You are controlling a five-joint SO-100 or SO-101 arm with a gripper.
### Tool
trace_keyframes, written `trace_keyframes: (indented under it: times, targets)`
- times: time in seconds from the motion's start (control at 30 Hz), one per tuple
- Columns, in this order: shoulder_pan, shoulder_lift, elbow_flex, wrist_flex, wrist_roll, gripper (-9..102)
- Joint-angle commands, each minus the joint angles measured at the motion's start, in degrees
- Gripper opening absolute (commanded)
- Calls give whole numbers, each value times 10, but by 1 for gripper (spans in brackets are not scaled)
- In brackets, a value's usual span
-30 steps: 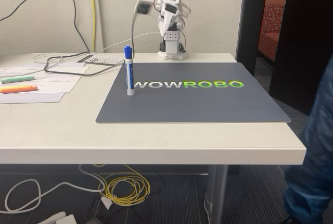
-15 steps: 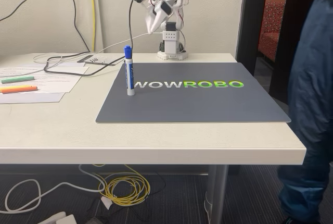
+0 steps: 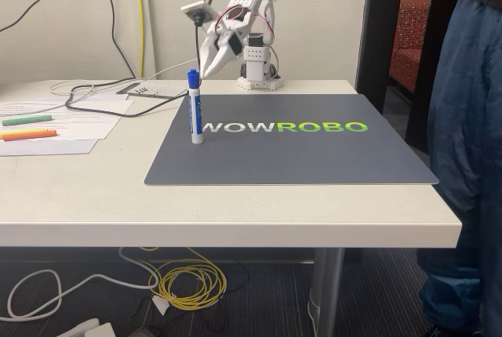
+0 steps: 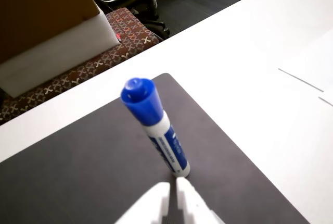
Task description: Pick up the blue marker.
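Bare mat point(image 3: 298, 157) lies all round the upright blue marker point(image 3: 194, 106), leaving my gripper point(image 3: 205, 71) an unobstructed path.

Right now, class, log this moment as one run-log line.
blue marker: upright on grey mat | gripper: above-behind marker, jaws shut, no contact | grasp: not yet
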Motion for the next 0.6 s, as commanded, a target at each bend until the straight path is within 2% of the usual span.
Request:
trace_keyframes:
  times: [0.0, 0.23, 0.43, 0.57]
  targets:
    - [4, -45, 2, -73, -12, 1]
    - [6, -204, 4, -292, -31, 13]
    - [6, -239, 11, -379, -37, 16]
    - [10, -266, 11, -425, -53, 23]
